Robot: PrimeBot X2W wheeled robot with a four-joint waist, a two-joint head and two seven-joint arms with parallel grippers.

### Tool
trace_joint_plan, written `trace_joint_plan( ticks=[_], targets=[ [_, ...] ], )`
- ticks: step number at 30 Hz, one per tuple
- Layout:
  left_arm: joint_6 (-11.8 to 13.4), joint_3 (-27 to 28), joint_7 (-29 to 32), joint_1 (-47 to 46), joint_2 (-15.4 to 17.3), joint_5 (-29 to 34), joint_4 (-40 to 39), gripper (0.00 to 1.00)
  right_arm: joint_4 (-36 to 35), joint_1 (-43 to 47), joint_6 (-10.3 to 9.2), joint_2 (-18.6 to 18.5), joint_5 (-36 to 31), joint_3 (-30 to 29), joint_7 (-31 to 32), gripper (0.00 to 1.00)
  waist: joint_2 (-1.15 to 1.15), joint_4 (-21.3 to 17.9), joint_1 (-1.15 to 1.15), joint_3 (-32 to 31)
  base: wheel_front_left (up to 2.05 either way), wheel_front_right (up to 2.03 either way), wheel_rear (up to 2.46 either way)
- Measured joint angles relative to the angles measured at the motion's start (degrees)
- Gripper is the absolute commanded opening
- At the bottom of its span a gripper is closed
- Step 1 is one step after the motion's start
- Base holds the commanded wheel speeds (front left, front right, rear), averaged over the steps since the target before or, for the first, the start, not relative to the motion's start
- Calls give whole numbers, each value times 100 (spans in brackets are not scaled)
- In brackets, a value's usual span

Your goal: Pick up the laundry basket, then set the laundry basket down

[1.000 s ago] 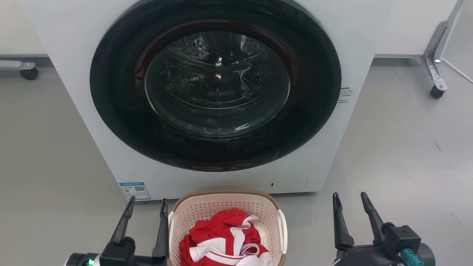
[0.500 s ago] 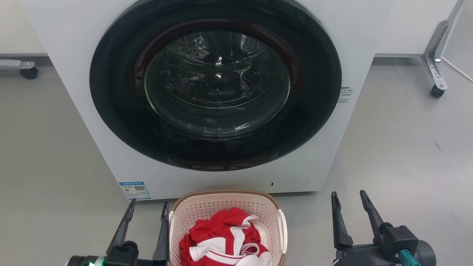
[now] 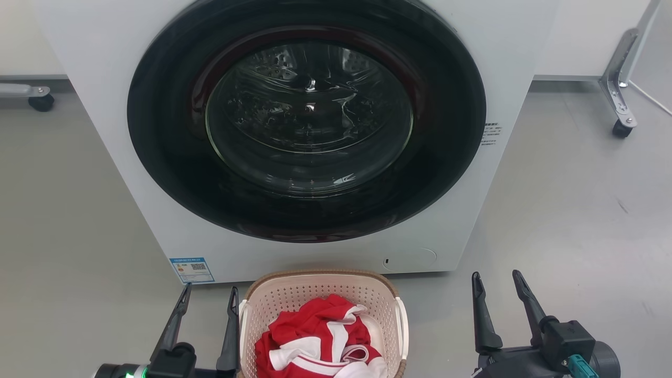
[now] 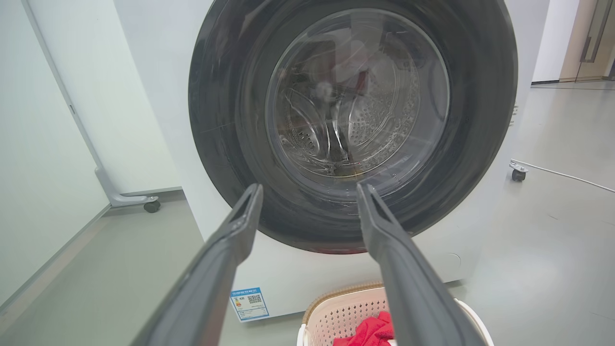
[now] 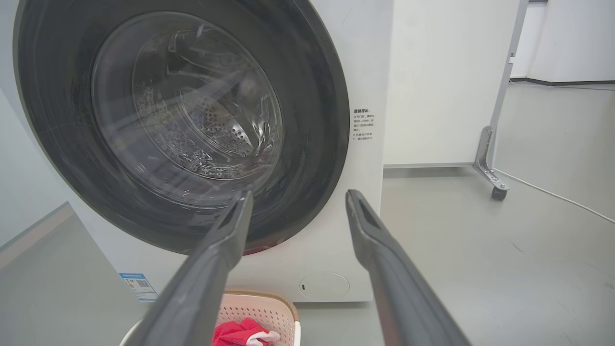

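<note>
Laundry basket point(image 3: 315, 294) cream, perforated, brown woven rim; clothes point(image 3: 310, 328) red-white; washing machine point(image 3: 315, 258) white, door ring point(image 3: 168, 173) black

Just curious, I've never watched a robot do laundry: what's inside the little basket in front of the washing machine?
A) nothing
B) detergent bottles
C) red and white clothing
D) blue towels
C: the laundry basket holds crumpled red and white cloth.
</note>
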Motion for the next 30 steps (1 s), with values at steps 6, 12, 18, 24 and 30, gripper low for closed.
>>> trace_joint_plan(
  ticks=[6,12,18,24,30],
  targets=[
    [0,10,0,11,-12,1,-5,100,-32,2,-1,0,3,4,0,100,0,-3,0,21,0,0,0],
    [-1,29,0,20,-14,2,-75,100,-122,9,-1,0,14,3,0,100,0,-4,0,138,0,0,0],
    [-22,47,0,-14,-21,9,-116,100,-226,-3,0,0,40,-32,-1,100,0,7,0,408,0,0,0],
    [-56,97,-1,-295,-73,-5,-96,100,-242,-275,10,0,122,-94,-1,100,0,29,0,810,0,0,0],
    [-107,98,-15,-633,-144,-24,157,100,-176,-597,20,0,125,-233,-1,100,0,65,1,1279,0,0,0]
  ],
)
